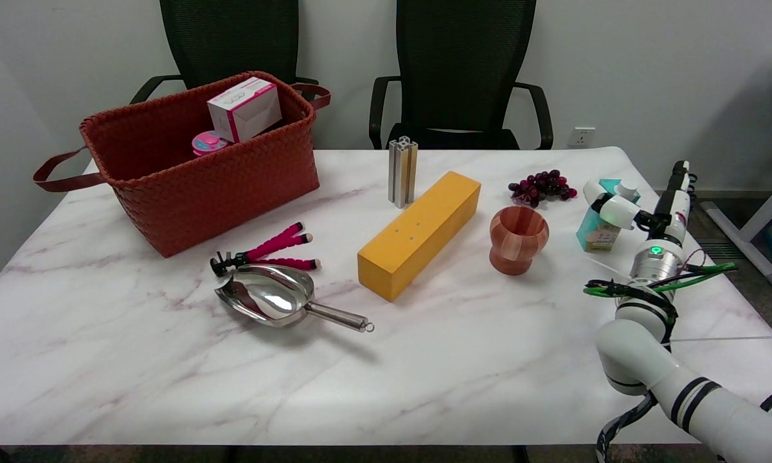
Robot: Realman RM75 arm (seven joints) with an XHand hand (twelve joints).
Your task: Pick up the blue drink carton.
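The blue drink carton (596, 222) stands upright near the table's (167, 360) right edge, to the right of the wooden cup (518, 239) and just this side of the grapes (541, 184). I take the cup as my landmark: the carton sits apart from it, with bare marble between the 2.

My right hand (643, 202) is at the carton. 1 white fingertip (607, 202) lies across its upper front, and the rest of my fingers reach up on its far right side. Whether I actually clamp it I cannot tell from here; the contact behind the box is hidden, and its base looks to sit on the table.

I judge it a light thing, paperboard, stiff at the corners and soft in the flat panels. A hard squeeze would dent it, and the printed coating is probably slick. The best hold looks to be across the 2 wide faces at mid-height, below the cap (627, 188), firm enough to stop sliding.
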